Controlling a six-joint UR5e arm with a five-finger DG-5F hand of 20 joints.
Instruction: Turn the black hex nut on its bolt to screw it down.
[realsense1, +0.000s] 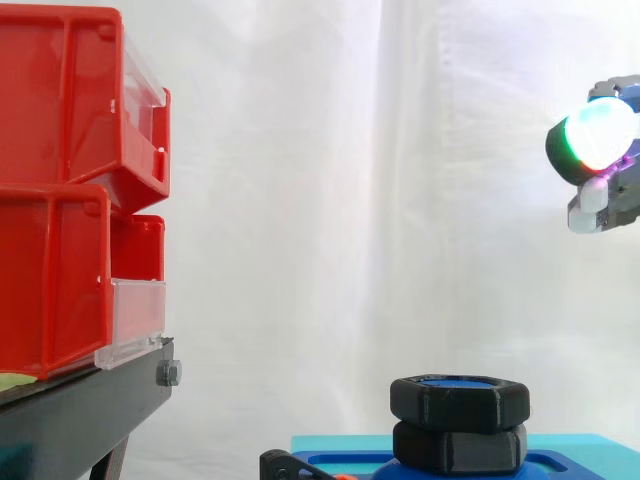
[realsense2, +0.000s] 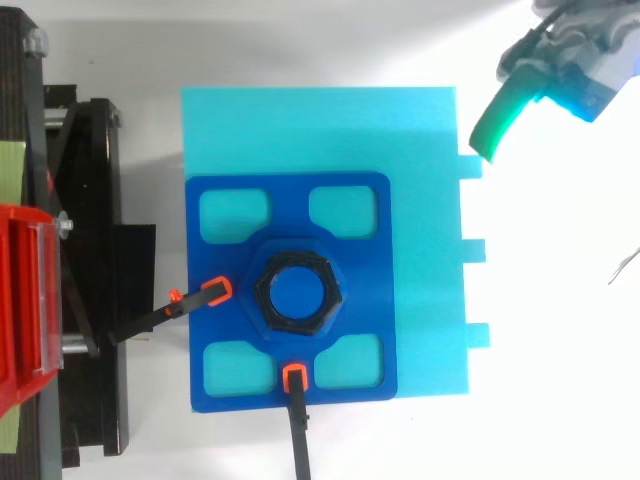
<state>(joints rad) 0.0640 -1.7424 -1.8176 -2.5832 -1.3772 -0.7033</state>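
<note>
Currently the hand (realsense1: 597, 135) is seen high and to the right of the black hex nut (realsense1: 458, 402), well apart; whether it is spread or closed cannot be told.

Bright, even light; white curtain (realsense1: 330, 200) washed out; glowing fingers (realsense1: 598, 135) flare; shadows faint.

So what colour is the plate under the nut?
The plate is dark blue; top view shows it best.

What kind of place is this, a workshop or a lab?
Most likely a robot lab test bench: a white curtain as backdrop, red bins on a black stand, and a black hex nut on a blue fixture plate, with the robot's hand up off to one side.
</note>
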